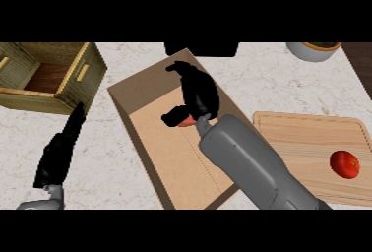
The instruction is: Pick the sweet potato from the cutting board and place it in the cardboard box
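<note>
My right hand [198,96] is open above the sweet potato [189,121], which lies in the open cardboard box [156,152]. Only an orange sliver shows, its long axis hidden. A tomato [345,164] lies on the cutting board [298,133]. My left hand [62,147] rests open at left.

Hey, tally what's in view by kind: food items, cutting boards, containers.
Food items: 2, the sweet potato in the cardboard box and a red tomato-like item
Cutting boards: 1, the wooden cutting board
Containers: 3, the cardboard box, wooden crate and bowl
Total: 6
</note>
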`<action>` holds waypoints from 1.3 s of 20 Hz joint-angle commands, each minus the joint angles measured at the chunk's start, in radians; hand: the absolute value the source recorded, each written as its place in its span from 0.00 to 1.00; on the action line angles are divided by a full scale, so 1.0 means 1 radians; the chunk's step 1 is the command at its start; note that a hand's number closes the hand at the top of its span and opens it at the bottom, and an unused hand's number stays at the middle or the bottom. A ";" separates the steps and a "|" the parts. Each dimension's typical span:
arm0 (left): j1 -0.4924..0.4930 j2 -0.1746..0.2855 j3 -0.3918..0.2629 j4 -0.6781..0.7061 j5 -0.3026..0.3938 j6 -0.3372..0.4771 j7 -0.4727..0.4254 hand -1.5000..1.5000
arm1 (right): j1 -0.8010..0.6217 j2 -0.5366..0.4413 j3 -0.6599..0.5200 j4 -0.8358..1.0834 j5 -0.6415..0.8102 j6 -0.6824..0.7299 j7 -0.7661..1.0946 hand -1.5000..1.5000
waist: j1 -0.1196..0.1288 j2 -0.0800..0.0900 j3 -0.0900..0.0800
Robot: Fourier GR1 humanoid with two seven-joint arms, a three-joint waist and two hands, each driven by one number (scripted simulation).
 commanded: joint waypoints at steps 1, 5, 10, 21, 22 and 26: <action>0.027 0.014 0.012 -0.051 0.011 -0.011 0.027 0.50 | 0.018 0.003 -0.023 -0.016 -0.062 -0.184 -0.056 0.00 | 0.007 0.001 0.003; 0.008 -0.018 0.011 0.039 -0.008 0.027 -0.041 0.50 | 0.003 0.003 -0.171 -0.064 -0.129 -0.259 -0.125 0.00 | -0.017 0.002 0.002; -0.020 0.033 0.060 0.035 0.025 -0.011 -0.006 0.50 | 0.120 0.003 -0.256 -0.198 -0.236 -0.291 -0.231 0.00 | -0.035 -0.004 0.003; 0.044 0.014 0.037 -0.004 0.019 -0.020 0.001 0.50 | 0.404 -0.315 -0.568 -0.488 -0.469 -0.116 -0.310 0.00 | -0.042 -0.005 0.003; 0.035 0.005 0.036 -0.018 0.009 -0.001 -0.007 0.50 | 0.468 -0.322 -0.586 -0.520 -0.502 -0.091 -0.347 0.00 | -0.041 -0.005 0.003; -0.024 0.004 0.037 -0.008 0.000 0.005 0.055 0.50 | 0.547 -0.427 -0.715 -0.486 -0.641 0.095 -0.446 0.00 | -0.039 -0.003 0.003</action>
